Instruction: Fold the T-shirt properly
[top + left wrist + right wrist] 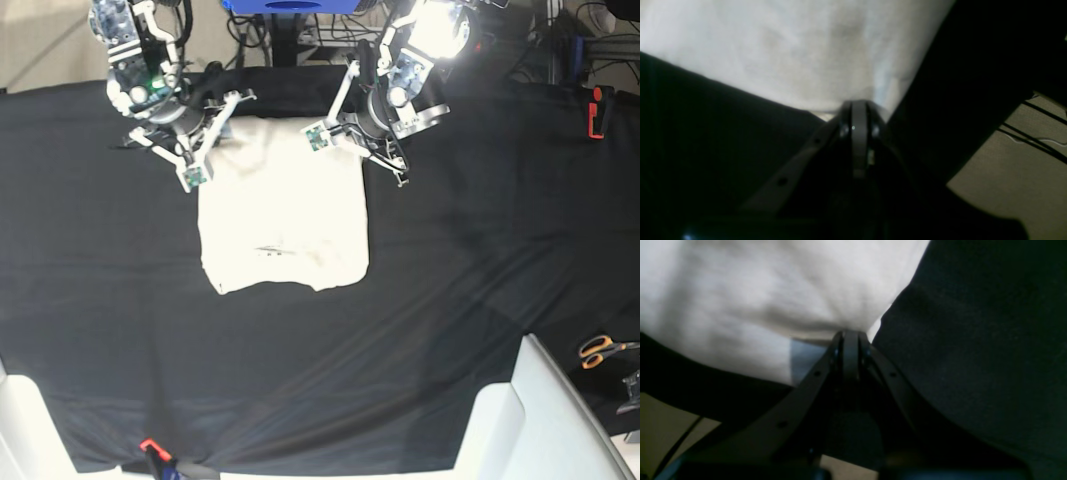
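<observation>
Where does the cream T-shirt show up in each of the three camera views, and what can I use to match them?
Left wrist: the T-shirt fills the upper left, pinched by the left gripper.
Right wrist: it fills the upper left, pinched by the right gripper.
Base: it lies upper centre, between both grippers.
Shared landmark: the black table cloth beneath it.

Both arms are silver-grey with black joints and black cables. The left gripper (858,110) and right gripper (850,338) have black, curved fingers with screw holes along them. Small green circuit boards in white mounts sit by each wrist.
</observation>
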Controlling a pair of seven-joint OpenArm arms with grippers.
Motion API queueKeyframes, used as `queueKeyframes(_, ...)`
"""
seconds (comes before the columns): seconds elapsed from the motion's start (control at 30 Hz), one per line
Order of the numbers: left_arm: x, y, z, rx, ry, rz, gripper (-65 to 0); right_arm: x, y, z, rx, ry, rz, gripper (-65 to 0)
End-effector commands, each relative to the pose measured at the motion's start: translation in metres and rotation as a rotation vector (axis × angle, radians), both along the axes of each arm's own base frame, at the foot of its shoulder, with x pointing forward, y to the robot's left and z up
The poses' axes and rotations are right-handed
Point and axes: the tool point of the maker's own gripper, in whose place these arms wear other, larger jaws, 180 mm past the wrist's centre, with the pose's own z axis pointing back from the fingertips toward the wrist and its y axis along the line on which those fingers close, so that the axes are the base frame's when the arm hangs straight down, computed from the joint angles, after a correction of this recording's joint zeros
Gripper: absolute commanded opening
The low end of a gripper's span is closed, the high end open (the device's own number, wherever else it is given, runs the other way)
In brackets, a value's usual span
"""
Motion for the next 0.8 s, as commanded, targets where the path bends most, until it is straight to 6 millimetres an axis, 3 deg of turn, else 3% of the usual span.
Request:
queueKeyframes(0.0, 0.006, 0.005, 0.007, 0.021, -0.023, 0.001, -65.0, -0.006, -0.009, -0.001, -0.040, 0.031, -0.007, -64.8)
queueKeyframes(0.17, 0.020, 0.016, 0.050, 0.003, -0.155, 0.007, -65.0, -0.003, -0.007, 0.040, -0.033, -0.047, 0.007, -64.8)
queueKeyframes(0.3, 0.005, 0.034, 0.061, 0.003, -0.165, 0.071, -65.0, -0.006, -0.016, 0.069, -0.049, -0.118, 0.029, -64.8)
queueKeyframes(0.5, -0.056, 0.063, 0.052, -0.071, -0.107, 0.154, -65.0, -0.038, -0.054, 0.080, -0.115, -0.090, -0.020, -64.8)
queueKeyframes(0.6, -0.087, 0.084, 0.048, -0.055, -0.074, 0.222, -65.0, -0.067, -0.084, 0.073, -0.167, -0.021, -0.080, -64.8)
queueKeyframes(0.77, -0.138, 0.107, 0.041, 0.003, 0.033, 0.266, -65.0, -0.119, -0.112, 0.064, -0.213, 0.097, -0.171, -64.8)
